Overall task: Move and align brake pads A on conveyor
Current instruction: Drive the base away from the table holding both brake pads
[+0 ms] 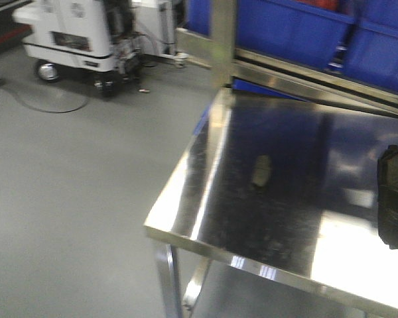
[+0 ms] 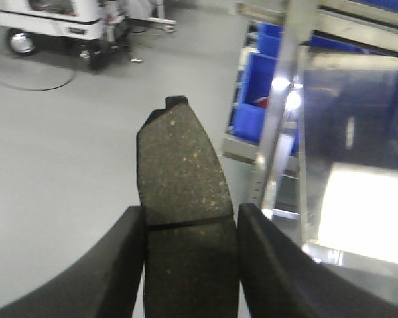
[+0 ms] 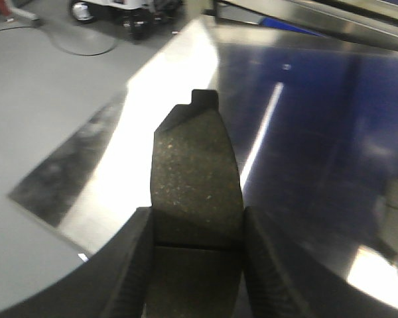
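The left gripper (image 2: 190,212) clamps one dark-grey grooved brake pad (image 2: 179,165), the right gripper (image 3: 196,212) a second pad (image 3: 196,165); a likely third pad (image 1: 261,171) lies mid shiny steel tabletop (image 1: 278,225), conveyor placement apparently pending.

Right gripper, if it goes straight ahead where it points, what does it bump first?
Probably the shiny steel table top, and the brake pad sticking out of the right gripper would touch it first. Depth is hard to judge here.

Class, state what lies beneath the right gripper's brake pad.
Beneath the brake pad in the right gripper lies the shiny steel table; the patch directly under the pad is hidden.
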